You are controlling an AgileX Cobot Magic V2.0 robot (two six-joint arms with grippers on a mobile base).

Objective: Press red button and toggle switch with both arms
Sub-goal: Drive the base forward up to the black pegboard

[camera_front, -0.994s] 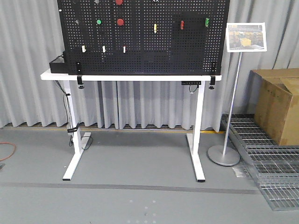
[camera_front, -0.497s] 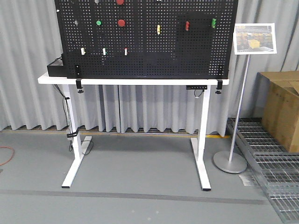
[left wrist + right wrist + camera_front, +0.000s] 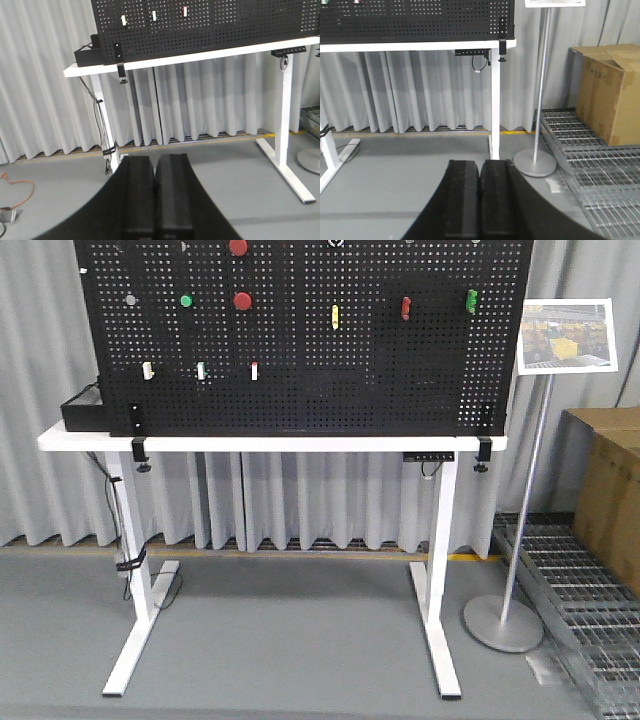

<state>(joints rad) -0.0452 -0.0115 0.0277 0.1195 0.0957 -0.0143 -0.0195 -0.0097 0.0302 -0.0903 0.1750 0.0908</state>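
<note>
- Exterior front-facing: two red buttons, upper red button point(image 3: 238, 246) and lower red button point(image 3: 243, 301), upper-left on one black pegboard point(image 3: 300, 400); toggle switch point(image 3: 335, 242) at its top edge.
- Left gripper point(image 3: 156, 185), right gripper point(image 3: 480, 195): both clenched, empty.
- One white table point(image 3: 270, 443), grey curtains point(image 3: 330, 500), grey floor point(image 3: 290, 640).

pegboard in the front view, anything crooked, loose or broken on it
Nothing stands out. The pegboard stands straight on the table, clamped at both lower corners; no fitting hangs loose, though its top is cropped.
</note>
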